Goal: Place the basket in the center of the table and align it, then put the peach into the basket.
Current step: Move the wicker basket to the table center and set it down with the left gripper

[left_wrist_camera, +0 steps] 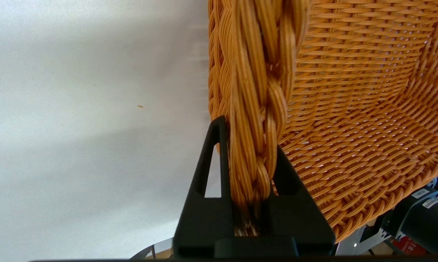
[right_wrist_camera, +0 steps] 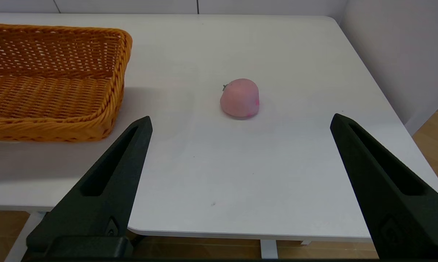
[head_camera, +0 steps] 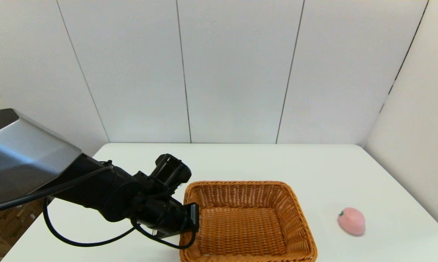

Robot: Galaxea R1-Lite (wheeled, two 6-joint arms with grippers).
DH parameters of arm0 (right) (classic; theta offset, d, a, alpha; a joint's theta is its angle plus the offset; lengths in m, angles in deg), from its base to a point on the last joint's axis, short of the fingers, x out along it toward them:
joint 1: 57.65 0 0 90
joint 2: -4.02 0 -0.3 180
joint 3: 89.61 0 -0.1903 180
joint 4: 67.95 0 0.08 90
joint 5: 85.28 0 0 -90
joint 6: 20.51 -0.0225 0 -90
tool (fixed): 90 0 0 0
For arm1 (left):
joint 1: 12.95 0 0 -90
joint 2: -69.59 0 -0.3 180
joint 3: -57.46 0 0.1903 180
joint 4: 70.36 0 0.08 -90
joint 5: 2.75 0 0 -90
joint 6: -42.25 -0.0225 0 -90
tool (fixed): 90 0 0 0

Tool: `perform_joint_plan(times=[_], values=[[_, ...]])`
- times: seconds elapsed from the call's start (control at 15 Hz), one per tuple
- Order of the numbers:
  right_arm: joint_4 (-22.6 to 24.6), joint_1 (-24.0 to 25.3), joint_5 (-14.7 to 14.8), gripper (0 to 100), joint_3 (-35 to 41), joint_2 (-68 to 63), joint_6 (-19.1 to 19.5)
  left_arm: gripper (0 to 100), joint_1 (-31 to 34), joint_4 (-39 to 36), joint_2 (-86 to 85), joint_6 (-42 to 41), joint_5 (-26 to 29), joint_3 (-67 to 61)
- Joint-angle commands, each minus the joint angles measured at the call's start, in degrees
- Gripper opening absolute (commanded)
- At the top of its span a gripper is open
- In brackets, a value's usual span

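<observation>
Left end effector (left_wrist_camera: pixel 249 160) clamped on the basket's (head_camera: pixel 248 218) braided rim!

The left end effector's fingers pinched the rim from both sides, one inside and one outside the wall, at the basket's left edge on the white counter (head_camera: pixel 277 160). The right end effector (right_wrist_camera: pixel 240 174) hovered off the counter's near edge, fingers spread wide and holding nothing. The peach (right_wrist_camera: pixel 240 97) lay straight ahead of it, well apart from the basket.
</observation>
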Motion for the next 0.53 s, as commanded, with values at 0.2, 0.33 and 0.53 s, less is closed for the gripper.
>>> perform_joint_plan(times=[0.2,0.33,0.53], values=[[-0.08,0.02,0.0,100,0.0,-0.07,0.01,0,0.02,0.02,0.89,0.43,-0.07,0.0],[-0.08,0.02,0.0,100,0.0,-0.07,0.01,100,0.19,-0.07,1.15,0.61,-0.07,0.0],[-0.08,0.02,0.0,100,0.0,0.01,0.01,100,0.28,-0.07,0.98,0.52,-0.07,0.09]])
